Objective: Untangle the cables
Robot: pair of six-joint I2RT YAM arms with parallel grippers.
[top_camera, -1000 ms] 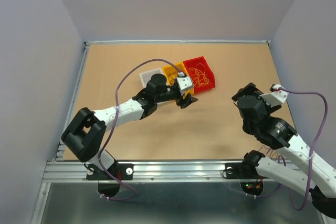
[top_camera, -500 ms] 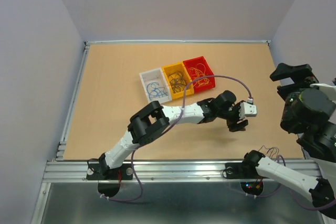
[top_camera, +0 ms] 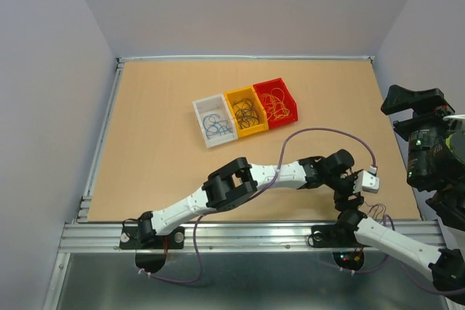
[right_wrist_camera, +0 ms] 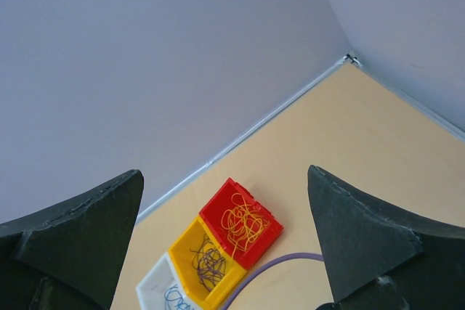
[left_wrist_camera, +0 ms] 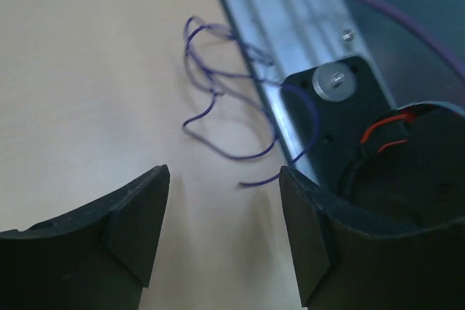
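Left arm reaches across to the near right edge of the tabletop (top_camera: 160, 165). Left fingers (left_wrist_camera: 138, 215) are spread apart with nothing clamped between them. One loose purple wire (left_wrist_camera: 218, 99) lies in curls on the tabletop just ahead of them. Its far loops cross onto the metal rail (left_wrist_camera: 269, 19) and the black mount (left_wrist_camera: 349, 107), and its free end sits in the gap between the fingertips. Cannot tell whether it is being touched.

Right arm is raised at the right side. Right fingers (right_wrist_camera: 80, 230) are spread wide and empty, facing the back wall.

The remaining cables are in three bins side by side at mid-tabletop:
- white bin (top_camera: 201, 125): blue wires (top_camera: 215, 125)
- yellow bin (top_camera: 253, 133): dark wires (top_camera: 245, 112)
- red bin (top_camera: 287, 117): yellow-orange wires (top_camera: 275, 103)
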